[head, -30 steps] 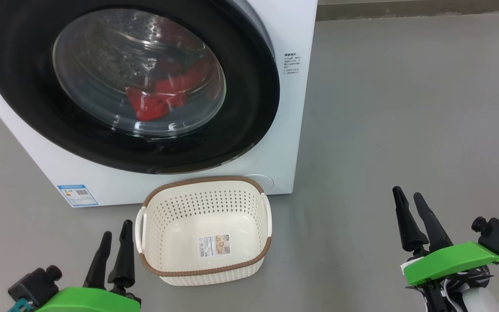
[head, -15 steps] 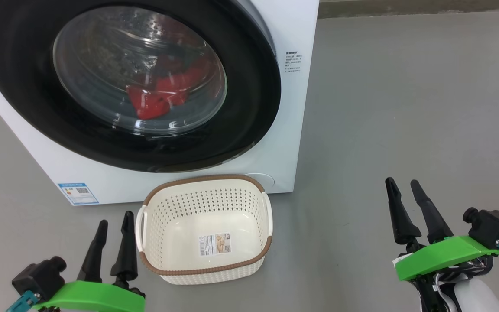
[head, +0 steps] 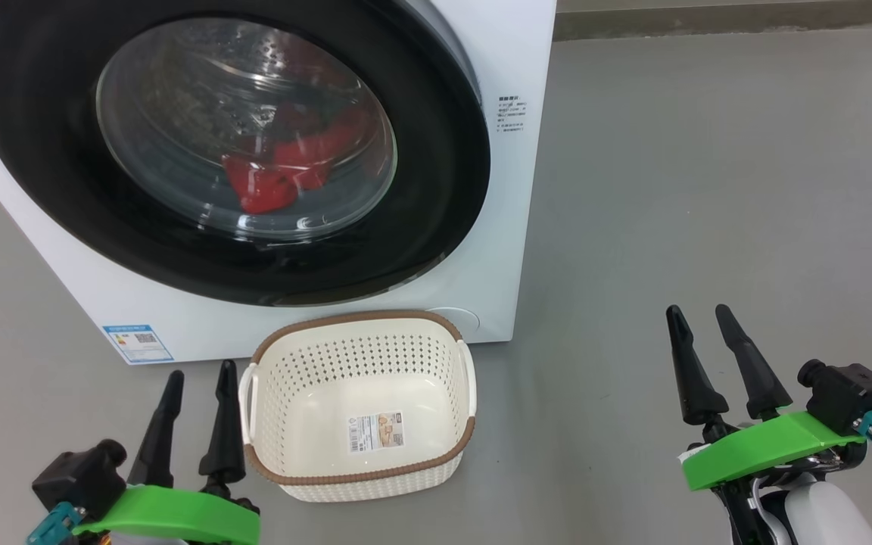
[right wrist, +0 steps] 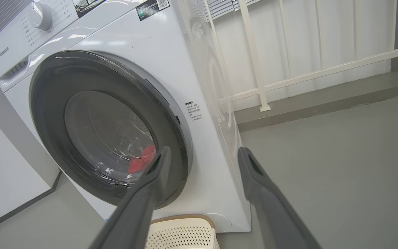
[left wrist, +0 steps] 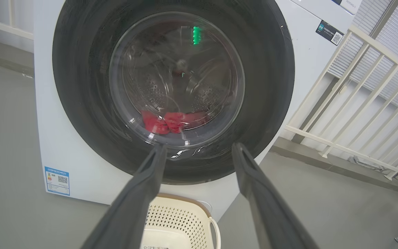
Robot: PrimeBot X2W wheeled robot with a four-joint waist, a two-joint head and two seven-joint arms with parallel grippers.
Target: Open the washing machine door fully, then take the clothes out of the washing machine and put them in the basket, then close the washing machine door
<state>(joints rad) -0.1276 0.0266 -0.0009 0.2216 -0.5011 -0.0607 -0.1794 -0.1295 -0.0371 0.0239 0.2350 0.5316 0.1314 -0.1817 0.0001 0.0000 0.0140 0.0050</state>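
The white washing machine (head: 512,45) (left wrist: 47,121) (right wrist: 199,86) stands ahead with its round black-rimmed door (head: 35,151) (left wrist: 268,69) (right wrist: 50,114) shut against the front. Through the glass show red clothes (head: 269,178) (left wrist: 171,122) (right wrist: 143,160) in the drum. The cream basket (head: 360,462) (left wrist: 181,221) (right wrist: 181,235) sits empty on the floor just before the machine. My left gripper (head: 200,369) (left wrist: 199,147) hovers open at the basket's left side. My right gripper (head: 697,310) (right wrist: 202,150) is open over bare floor to the basket's right, holding nothing.
Grey floor (head: 708,189) spreads wide to the machine's right. A white railing (left wrist: 358,103) (right wrist: 288,76) runs behind and beside the machine. A blue label (head: 137,342) marks its lower left front.
My right gripper has risen slightly up the head view and drifted left. The left gripper shifted a little right. The door stays shut.
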